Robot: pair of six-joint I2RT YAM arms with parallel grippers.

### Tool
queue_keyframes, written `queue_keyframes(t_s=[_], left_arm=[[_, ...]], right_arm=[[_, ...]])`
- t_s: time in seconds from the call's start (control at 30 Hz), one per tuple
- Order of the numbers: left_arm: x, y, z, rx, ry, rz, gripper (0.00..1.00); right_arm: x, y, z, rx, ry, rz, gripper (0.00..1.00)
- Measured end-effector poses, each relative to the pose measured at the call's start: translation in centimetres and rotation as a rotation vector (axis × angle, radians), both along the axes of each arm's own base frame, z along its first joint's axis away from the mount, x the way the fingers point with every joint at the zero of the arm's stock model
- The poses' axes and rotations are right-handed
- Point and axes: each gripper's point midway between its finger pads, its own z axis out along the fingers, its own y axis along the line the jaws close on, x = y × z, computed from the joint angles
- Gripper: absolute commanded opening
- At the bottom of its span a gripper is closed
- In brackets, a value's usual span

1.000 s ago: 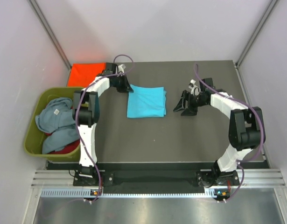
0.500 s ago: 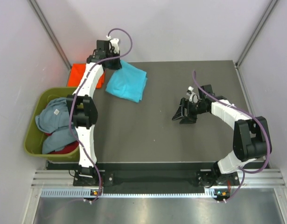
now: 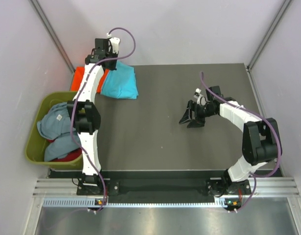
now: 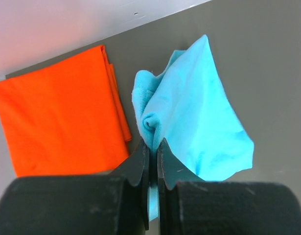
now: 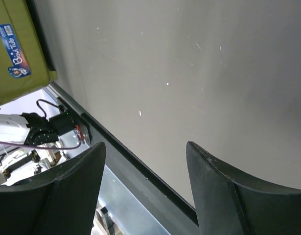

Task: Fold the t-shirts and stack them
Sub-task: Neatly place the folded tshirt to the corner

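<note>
Now: left claw (image 4: 150,148) pinched tight on turquoise shirt (image 4: 194,122), bunched; folded orange-red shirt (image 4: 57,117) lies just beside, leftward. Right claw (image 3: 188,119) agape, empty, well apart.

Light: bright, even, diffuse, from above.
Shadows: faint, soft-edged on the surface (image 3: 155,142).
Colour cast: orange glow on the wall (image 3: 59,73) beside the orange shirt (image 3: 78,81).
Focus: left claw (image 4: 152,147) blurred near the lens; turquoise shirt (image 4: 194,122) sharp.

Four t-shirts (image 3: 122,84), one tub (image 3: 31,139) — two hands (image 3: 187,122).
</note>
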Motion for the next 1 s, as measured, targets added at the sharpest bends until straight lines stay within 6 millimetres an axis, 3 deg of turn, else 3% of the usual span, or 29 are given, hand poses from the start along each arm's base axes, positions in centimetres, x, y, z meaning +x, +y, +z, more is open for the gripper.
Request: queue_keyframes(t_s=[0.07, 0.4, 0.53, 0.8, 1.0], left_arm=[[-0.1, 0.5, -0.1, 0.019, 0.004, -0.005, 0.0], [0.1, 4.5, 0.3, 0.038, -0.005, 0.016, 0.0], [0.0, 5.0, 0.7, 0.042, -0.013, 0.021, 0.0], [-0.5, 5.3, 3.0, 0.039, -0.053, 0.002, 0.0], [-1.6, 6.0, 6.1, 0.05, -0.1, 0.007, 0.0]], right_arm=[[0.3, 0.3, 0.0, 0.0, 0.001, 0.005, 0.99], [-0.1, 2.1, -0.4, -0.01, 0.01, 0.062, 1.0], [0.3, 2.2, -0.5, -0.031, 0.0, 0.058, 1.0], [0.7, 2.0, -0.6, -0.048, 0.002, 0.028, 1.0], [1.0, 2.1, -0.5, -0.046, -0.005, 0.017, 1.0]])
